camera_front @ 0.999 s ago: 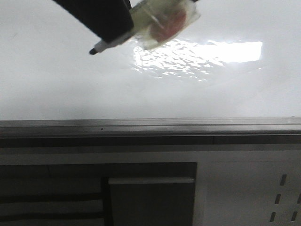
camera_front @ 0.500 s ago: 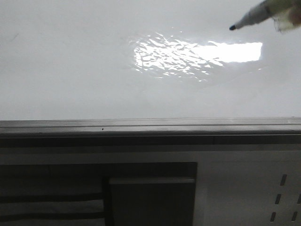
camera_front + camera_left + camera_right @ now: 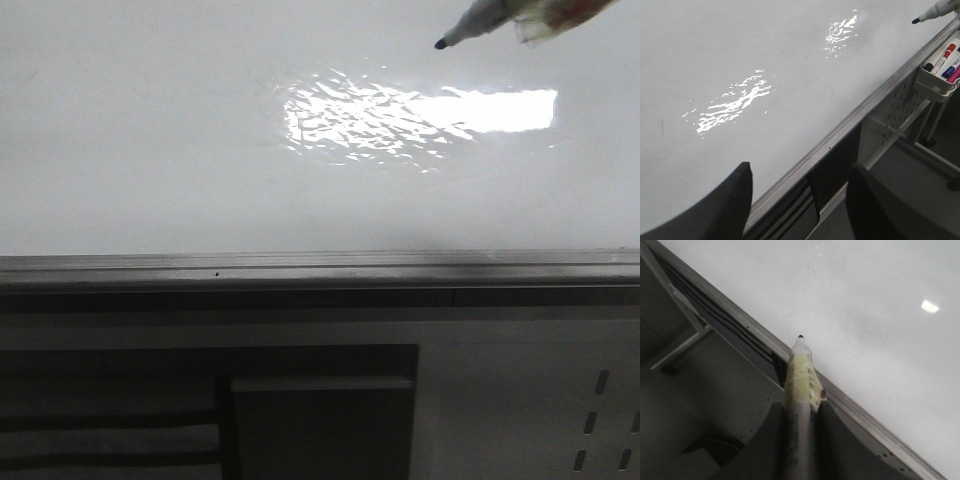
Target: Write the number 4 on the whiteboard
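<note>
**A:** So, front view first: what has changed?

**B:** A second ago the marker (image 3: 478, 22) crossed the upper left of the whiteboard (image 3: 150, 150), with the dark gripper body over it. Half a second ago it had swung out to the board's far upper right. Now its dark tip has come back a little toward the middle and sits higher, just above the rippled light reflection (image 3: 420, 110). I cannot tell whether the tip touches the surface.

**A:** Any number 4 yet?

**B:** None here. The board looks bare down to the grey edge rail (image 3: 320, 265). My reading is that the pen is still being placed and no stroke is laid.

**A:** Left wrist view?

**B:** The left gripper (image 3: 800, 200) has its two dark fingers well apart, holding nothing, hanging over the rail near the board's lower edge. The marker tip shows at the far end of the board, close by a small tray of spare markers (image 3: 939, 75) hooked beyond the rail. One faint thin mark (image 3: 662, 126) sits on the board, too small to read.

**A:** Right wrist view?

**B:** The right gripper (image 3: 799, 412) is clamped on the marker's barrel, with yellowish tape wrapped just ahead of the fingers. The tip points across the rail toward the board.
</note>
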You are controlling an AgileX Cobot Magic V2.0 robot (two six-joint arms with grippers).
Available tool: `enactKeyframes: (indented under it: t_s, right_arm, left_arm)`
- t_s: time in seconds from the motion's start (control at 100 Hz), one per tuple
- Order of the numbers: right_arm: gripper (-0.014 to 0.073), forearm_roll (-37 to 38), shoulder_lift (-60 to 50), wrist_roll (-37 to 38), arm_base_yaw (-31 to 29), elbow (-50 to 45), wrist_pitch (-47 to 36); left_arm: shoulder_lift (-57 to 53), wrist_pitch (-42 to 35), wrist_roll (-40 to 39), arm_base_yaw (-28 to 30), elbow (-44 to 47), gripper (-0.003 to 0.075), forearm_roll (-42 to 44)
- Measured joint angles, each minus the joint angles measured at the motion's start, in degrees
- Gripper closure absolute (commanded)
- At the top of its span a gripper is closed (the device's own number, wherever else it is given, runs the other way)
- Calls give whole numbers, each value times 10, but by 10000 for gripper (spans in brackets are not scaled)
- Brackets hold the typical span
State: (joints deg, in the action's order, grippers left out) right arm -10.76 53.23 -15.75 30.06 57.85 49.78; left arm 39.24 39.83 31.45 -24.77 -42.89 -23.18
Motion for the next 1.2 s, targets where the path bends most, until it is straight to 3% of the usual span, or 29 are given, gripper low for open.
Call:
enactKeyframes:
  t_s: [0.1,0.21,0.4,0.52,0.81,1.199]
  right_arm:
    - [658,1,50,0,0,50,35]
    - [658,-7,82,0,0,66,13]
    - [658,-50,83,0,27,-36,-177]
    - [658,-57,100,0,37,-66,-217]
    - [658,-58,191,0,1,40,-178]
    - [658,-65,239,-5,-4,57,-139]
  left_arm:
    - [0,-1,0,0,0,374,0]
    - [0,-2,0,0,0,394,0]
    - [-1,-2,0,0,0,429,-1]
    - [-1,-2,0,0,0,447,-2]
    - [-1,-3,0,0,0,501,-3]
    - [-1,-7,0,0,0,505,-3]
